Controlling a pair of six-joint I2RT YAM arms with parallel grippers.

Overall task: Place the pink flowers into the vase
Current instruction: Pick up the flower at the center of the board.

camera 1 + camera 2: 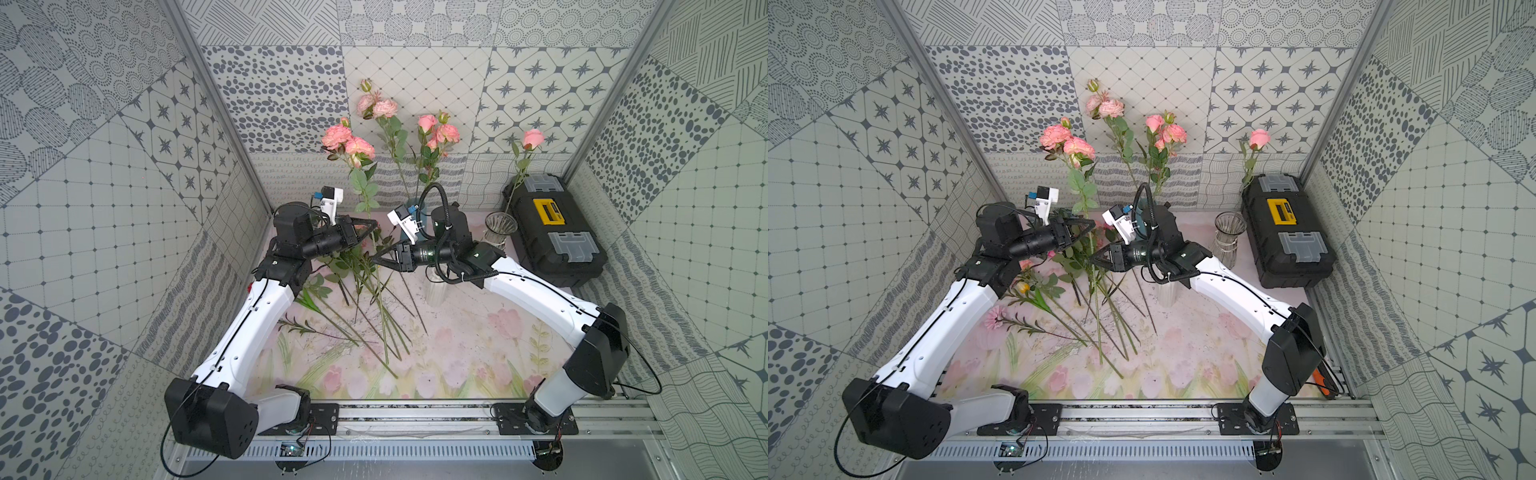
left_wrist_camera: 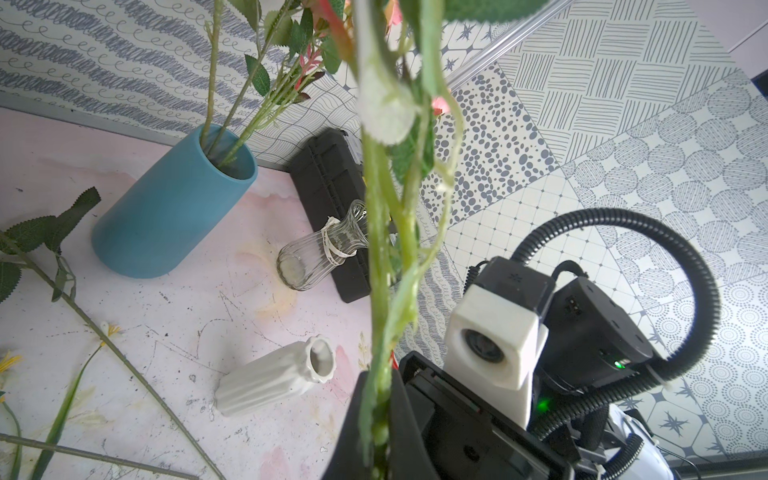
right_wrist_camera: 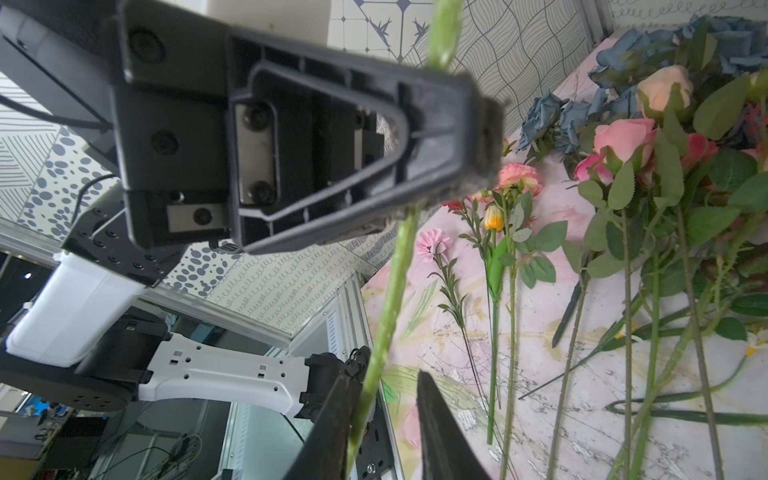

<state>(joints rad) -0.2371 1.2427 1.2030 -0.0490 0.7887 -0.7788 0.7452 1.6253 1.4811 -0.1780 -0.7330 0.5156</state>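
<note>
At back: blue vase (image 2: 174, 208) w/ pink flowers (image 1: 448, 133) | L fingers (image 3: 449, 124) clamp stem (image 3: 395, 270) | R fingers (image 3: 440, 428) apart

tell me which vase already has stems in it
The blue vase; stems stand in its mouth, while the clear glass vase holds one stem and the white ribbed vase holds none.

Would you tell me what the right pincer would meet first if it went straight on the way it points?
The stem of the pink flower held by the left pincer: it stands between the right pincer's open jaws. Depth beyond is unclear.
</note>
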